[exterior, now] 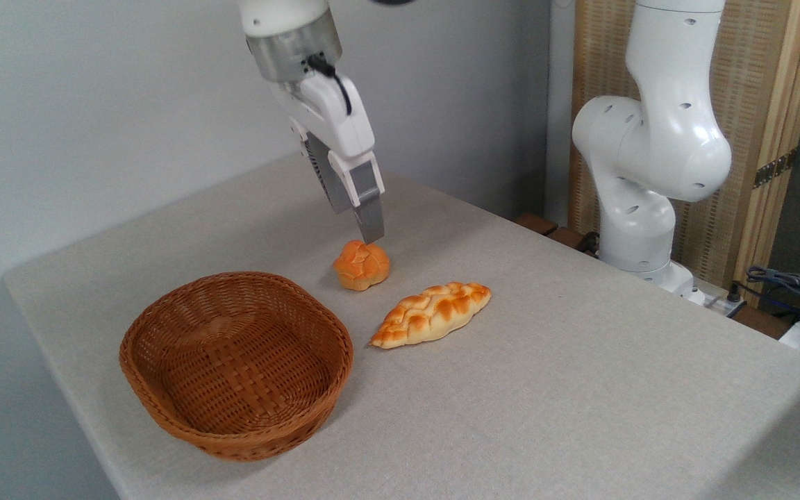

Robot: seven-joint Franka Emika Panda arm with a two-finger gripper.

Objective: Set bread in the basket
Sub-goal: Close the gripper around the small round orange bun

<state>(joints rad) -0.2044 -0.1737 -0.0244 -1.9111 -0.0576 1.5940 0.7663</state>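
Basket (164,389): nearest the camera, on the table (580,389), empty, mouth up to receive; braided loaf (432,314): just beyond to the right, lying flat, not the target; bun (362,264): farther back, on the cloth outside the basket, near its far rim; gripper (371,232): tilted, its tip well above the bun's top, apparently lined up for a grasp; jaw spread could not be told
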